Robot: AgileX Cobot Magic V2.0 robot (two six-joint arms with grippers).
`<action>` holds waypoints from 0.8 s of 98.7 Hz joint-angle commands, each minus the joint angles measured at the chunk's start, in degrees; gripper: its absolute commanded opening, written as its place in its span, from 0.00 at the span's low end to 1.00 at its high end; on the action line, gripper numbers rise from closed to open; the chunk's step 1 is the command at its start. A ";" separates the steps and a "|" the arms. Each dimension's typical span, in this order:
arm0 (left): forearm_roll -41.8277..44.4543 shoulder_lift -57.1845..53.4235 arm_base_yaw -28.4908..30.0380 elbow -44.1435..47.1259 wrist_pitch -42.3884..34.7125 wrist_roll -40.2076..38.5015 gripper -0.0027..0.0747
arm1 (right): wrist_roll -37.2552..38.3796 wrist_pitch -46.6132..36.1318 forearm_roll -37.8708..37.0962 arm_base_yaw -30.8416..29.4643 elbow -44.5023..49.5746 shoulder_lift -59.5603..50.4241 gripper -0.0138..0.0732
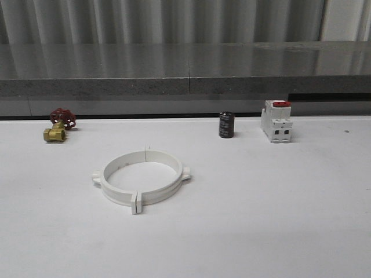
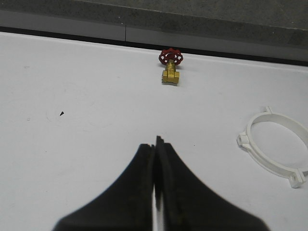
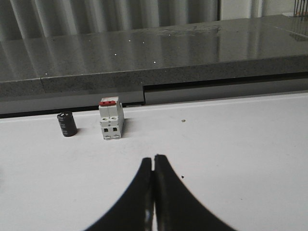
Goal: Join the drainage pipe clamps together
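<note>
The two white drainage pipe clamps [image 1: 141,183] lie flat on the white table, left of centre, their end flanges meeting so that they form one wide ring with small outer tabs. Part of that ring [image 2: 269,144] also shows in the left wrist view, off to one side of my left gripper [image 2: 156,142], which is shut with nothing between its black fingers and hangs over bare table. My right gripper [image 3: 153,160] is shut too and empty, over bare table short of the breaker.
A brass valve with a red handwheel [image 1: 58,125] sits at the back left. A black capacitor [image 1: 226,125] and a white breaker with a red top [image 1: 276,121] stand at the back right. A grey ledge [image 1: 185,75] runs behind the table.
</note>
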 commanded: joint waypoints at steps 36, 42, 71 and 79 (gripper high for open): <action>-0.22 0.39 0.13 -1.48 -4.23 0.15 0.01 | 0.75 -5.67 0.05 1.10 -0.91 -0.82 0.08; -0.22 0.39 0.13 -1.48 -4.23 0.15 0.01 | 0.75 -5.73 0.05 1.10 -0.91 -0.82 0.08; -0.22 0.39 0.13 -1.48 -4.23 0.15 0.01 | 0.75 -5.73 0.05 1.10 -0.91 -0.82 0.08; -0.22 0.39 0.13 -1.48 -4.23 0.15 0.01 | 0.75 -5.73 0.05 1.10 -0.91 -0.82 0.08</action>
